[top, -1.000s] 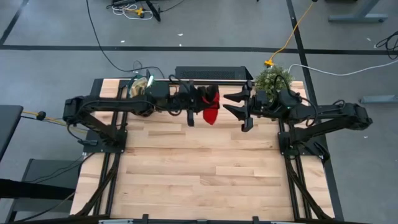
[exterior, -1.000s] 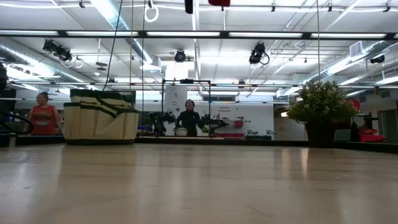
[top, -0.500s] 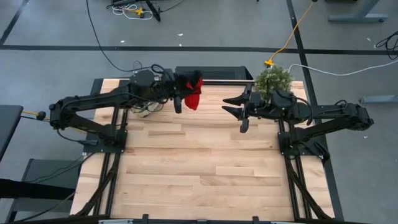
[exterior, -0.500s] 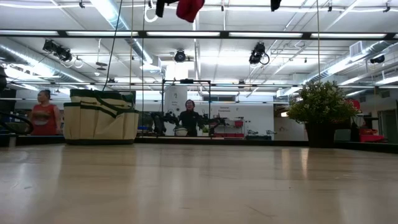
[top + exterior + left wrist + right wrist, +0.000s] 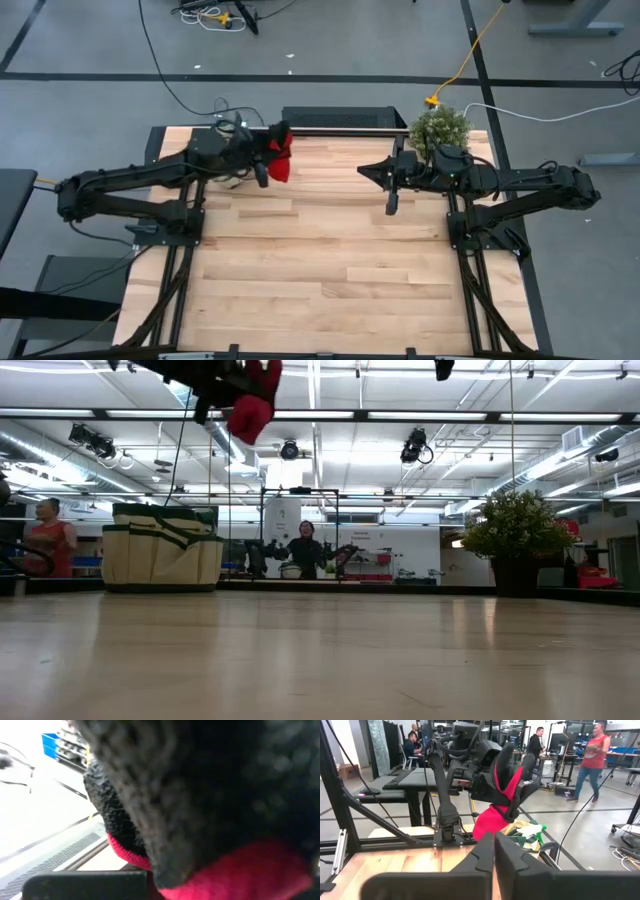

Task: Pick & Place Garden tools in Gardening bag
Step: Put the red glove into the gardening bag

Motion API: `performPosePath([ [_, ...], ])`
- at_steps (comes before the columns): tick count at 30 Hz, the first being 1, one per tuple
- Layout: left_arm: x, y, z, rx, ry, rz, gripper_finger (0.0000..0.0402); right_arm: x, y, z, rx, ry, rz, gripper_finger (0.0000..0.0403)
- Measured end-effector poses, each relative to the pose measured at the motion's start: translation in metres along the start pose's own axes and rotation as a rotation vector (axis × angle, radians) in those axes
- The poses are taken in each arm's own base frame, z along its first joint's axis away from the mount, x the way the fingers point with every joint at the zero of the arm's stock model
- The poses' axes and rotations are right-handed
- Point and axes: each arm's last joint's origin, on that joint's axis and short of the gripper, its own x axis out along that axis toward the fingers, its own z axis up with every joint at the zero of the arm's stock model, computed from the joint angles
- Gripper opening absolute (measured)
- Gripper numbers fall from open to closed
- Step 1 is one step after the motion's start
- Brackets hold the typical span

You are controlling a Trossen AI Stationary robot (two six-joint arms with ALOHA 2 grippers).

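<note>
A black-and-red glove point(image 5: 281, 160) hangs high over the table's far left part, with my left gripper point(image 5: 270, 165) shut on it. The low view shows the glove point(image 5: 252, 405) near the picture's top. It fills the left wrist view point(image 5: 210, 820). The beige gardening bag point(image 5: 160, 550) with green trim stands at the far left of the table, mostly hidden under my left arm in the high view. My right gripper point(image 5: 386, 180) hovers shut and empty in mid-air beside the plant. My left gripper pinches the glove point(image 5: 524, 790) between its two fingers, which reach roughly level toward the table's right. The red part point(image 5: 490, 822) hangs slack below the fingers, clear of table and bag. Which part of the glove lies between the fingers, the glove itself hides.
A bushy green plant point(image 5: 440, 126) in a dark pot stands at the far right corner, close behind my right wrist. A black bar point(image 5: 330, 118) runs along the far edge. People move in the room beyond the table.
My left gripper has carried the glove toward the table's left edge and slightly down, nearer the bag, keeping its hold. My right gripper has shut its fingers while staying in place.
</note>
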Motion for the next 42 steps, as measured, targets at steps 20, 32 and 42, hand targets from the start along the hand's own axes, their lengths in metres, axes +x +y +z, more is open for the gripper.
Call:
performPosePath([
  [20,-0.051,0.067,-0.008,0.025,0.056,0.354,0.0057,0.000,0.000,0.000,0.002,0.004,-0.002,0.0001],
  [32,-0.078,0.088,-0.016,0.021,0.154,0.603,0.0057,0.000,0.000,0.000,0.003,0.004,-0.002,0.0000],
  [42,-0.083,0.092,-0.022,0.031,0.217,0.702,0.0057,0.000,0.000,-0.001,0.002,0.006,-0.002,0.0000],
])
